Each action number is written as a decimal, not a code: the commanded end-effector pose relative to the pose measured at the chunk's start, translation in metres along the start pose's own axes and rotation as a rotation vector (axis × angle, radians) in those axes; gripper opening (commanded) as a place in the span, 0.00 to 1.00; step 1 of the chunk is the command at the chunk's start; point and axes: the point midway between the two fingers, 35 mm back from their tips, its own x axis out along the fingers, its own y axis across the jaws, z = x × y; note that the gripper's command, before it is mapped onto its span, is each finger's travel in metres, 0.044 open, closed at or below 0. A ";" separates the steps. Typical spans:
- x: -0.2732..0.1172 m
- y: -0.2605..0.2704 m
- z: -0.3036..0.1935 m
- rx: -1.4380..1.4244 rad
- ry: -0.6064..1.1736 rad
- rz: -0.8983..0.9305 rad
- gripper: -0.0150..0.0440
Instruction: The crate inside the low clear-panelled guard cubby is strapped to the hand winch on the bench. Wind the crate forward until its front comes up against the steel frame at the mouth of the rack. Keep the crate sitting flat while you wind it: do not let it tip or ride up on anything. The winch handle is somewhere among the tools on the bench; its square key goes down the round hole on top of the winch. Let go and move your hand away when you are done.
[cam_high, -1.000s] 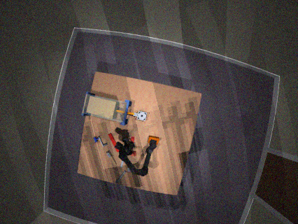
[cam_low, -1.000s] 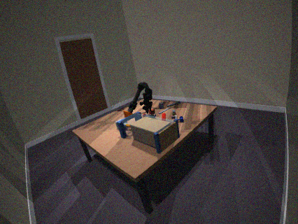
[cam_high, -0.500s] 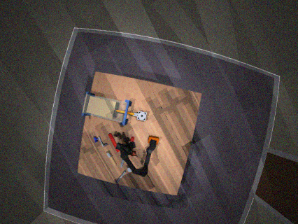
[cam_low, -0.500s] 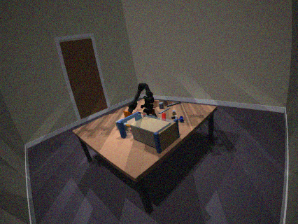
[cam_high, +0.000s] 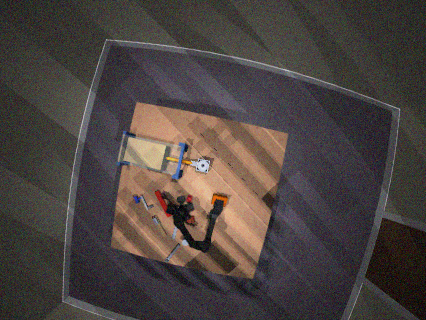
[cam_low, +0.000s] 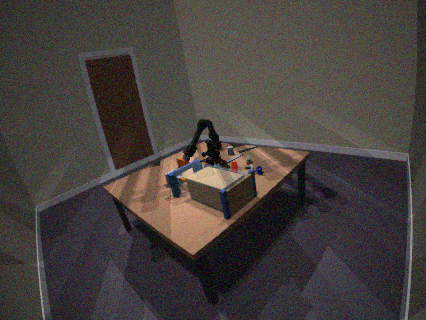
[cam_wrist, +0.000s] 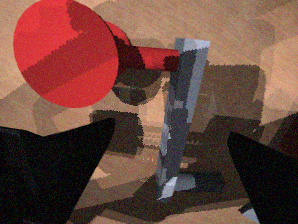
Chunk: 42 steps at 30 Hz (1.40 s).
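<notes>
- The pincer (cam_high: 185, 204) (cam_low: 215, 161) (cam_wrist: 171, 126) was black.
- Near it, the crank knob (cam_high: 189, 198) (cam_wrist: 65, 52) was red, the crank arm (cam_wrist: 181, 112) grey.
- Farther from it, the rack posts (cam_high: 183, 148) (cam_low: 226, 202) were blue, the crate (cam_high: 145, 153) (cam_low: 215, 176) pale yellow.
</notes>
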 end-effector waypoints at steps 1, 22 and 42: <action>0.000 0.000 0.000 0.000 0.000 0.000 0.96; 0.000 0.000 0.000 0.000 0.000 0.000 0.25; -0.152 0.003 0.001 0.076 0.037 0.034 0.25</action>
